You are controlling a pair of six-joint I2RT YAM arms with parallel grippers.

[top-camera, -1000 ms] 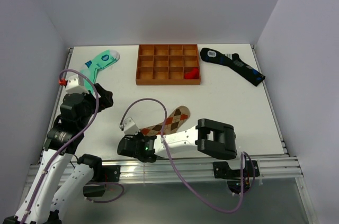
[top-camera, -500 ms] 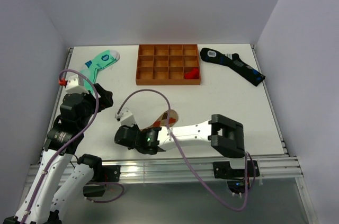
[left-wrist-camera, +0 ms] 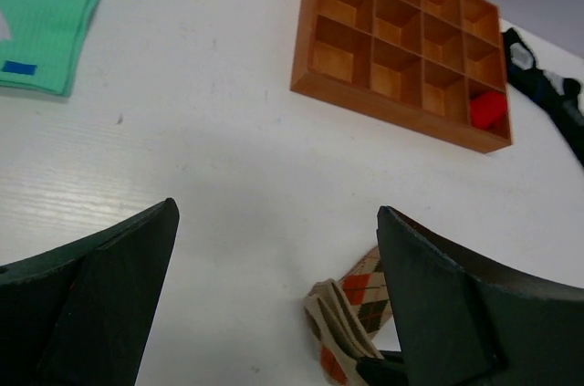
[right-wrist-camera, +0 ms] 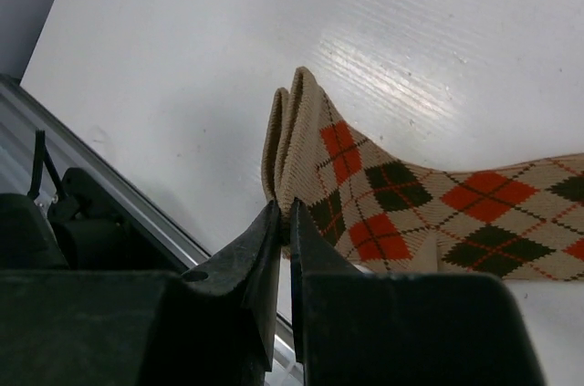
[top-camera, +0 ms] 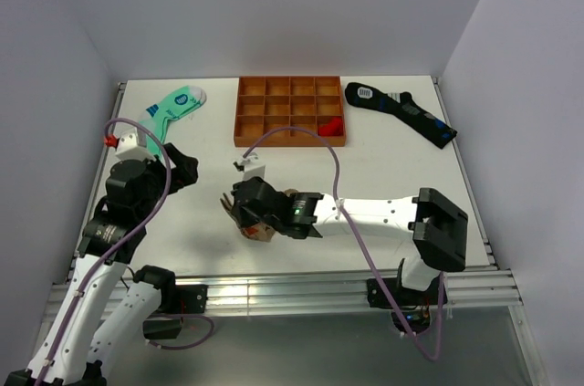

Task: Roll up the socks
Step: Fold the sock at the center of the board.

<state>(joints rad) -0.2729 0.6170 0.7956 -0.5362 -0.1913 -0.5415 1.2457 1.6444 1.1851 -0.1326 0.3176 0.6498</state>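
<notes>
tan argyle sock (right-wrist-camera: 411,203) folded over on white table (top-camera: 401,176), edge apparently pinched in narrow right gripper (right-wrist-camera: 285,222); left gripper (left-wrist-camera: 278,217) spread wide above tabletop, holding nothing.

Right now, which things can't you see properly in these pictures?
- Right wrist view: the right gripper pinches the argyle sock, and the picture's right edge cuts off the sock's far end.
- Top view: the gripper and its arm cover most of the sock, so how far it is rolled is hidden.
- Left wrist view: the top and left edges cut off the mint-green sock.
- Top view: the red thing in the tray is too small to name.
</notes>
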